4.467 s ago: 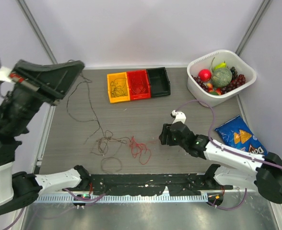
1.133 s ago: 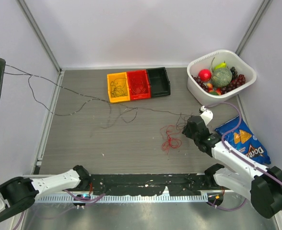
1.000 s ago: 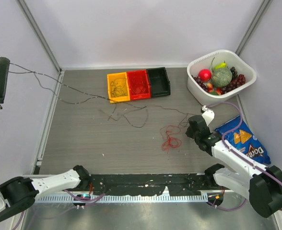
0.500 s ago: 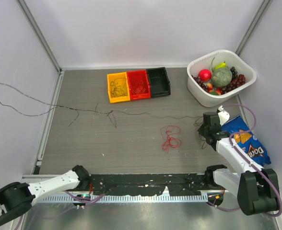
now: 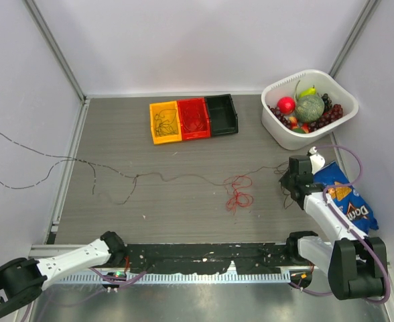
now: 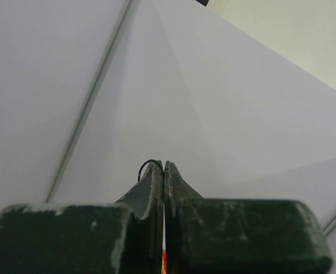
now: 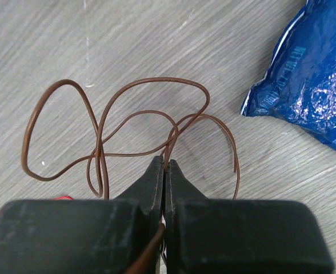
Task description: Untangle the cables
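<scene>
A thin dark cable [image 5: 183,176] stretches across the table from the left edge to my right gripper [image 5: 285,180], passing the top of a red cable [image 5: 238,191] that lies in loose loops. In the right wrist view my right gripper [image 7: 165,162] is shut on this brown cable [image 7: 151,81], whose curly end loops lie on the table ahead of the fingertips. My left gripper [image 6: 164,165] is out of the top view, raised before the white wall. It is shut on a thin black wire [image 6: 145,165] that curls over its left fingertip.
Yellow [image 5: 164,122], red [image 5: 193,118] and black [image 5: 222,115] bins stand at the back, the first two holding coiled wires. A white basket [image 5: 277,134] of fruit stands at the back right. A blue chip bag [image 5: 344,201] lies right of my right gripper.
The left arm has pulled its cable end off the left edge. The right gripper has moved right toward the chip bag. The dark cable is drawn out long, across the top of the red loops.
</scene>
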{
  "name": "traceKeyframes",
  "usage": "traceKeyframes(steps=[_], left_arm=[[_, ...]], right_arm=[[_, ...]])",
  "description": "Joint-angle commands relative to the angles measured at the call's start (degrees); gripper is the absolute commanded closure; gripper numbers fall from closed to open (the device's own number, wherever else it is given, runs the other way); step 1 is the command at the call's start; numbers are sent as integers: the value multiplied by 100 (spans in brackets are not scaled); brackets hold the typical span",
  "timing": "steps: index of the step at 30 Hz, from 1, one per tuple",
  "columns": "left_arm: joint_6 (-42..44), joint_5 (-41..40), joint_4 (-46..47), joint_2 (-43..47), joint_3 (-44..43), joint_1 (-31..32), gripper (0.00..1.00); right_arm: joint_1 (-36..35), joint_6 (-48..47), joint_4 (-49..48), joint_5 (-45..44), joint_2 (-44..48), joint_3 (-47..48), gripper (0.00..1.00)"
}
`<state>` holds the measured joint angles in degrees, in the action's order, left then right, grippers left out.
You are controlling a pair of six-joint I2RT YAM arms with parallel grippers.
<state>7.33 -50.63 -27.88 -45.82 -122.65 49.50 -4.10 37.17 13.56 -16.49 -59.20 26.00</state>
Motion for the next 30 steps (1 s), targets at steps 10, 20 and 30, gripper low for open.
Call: traceKeyframes(steps=[10,20,30], left_arm=[[-187,-527,55,135,1023,491,100],[-1365,448,-271,-207,1367,491,100],[-1665,1037,-490,-472,927,491,100]], right_arm=[[-3,-570,-169,611,119,318,93],[-2663,-351,1007,1008,-144,1266,29],[-4081,-649,2476,945,-162,2110,29]])
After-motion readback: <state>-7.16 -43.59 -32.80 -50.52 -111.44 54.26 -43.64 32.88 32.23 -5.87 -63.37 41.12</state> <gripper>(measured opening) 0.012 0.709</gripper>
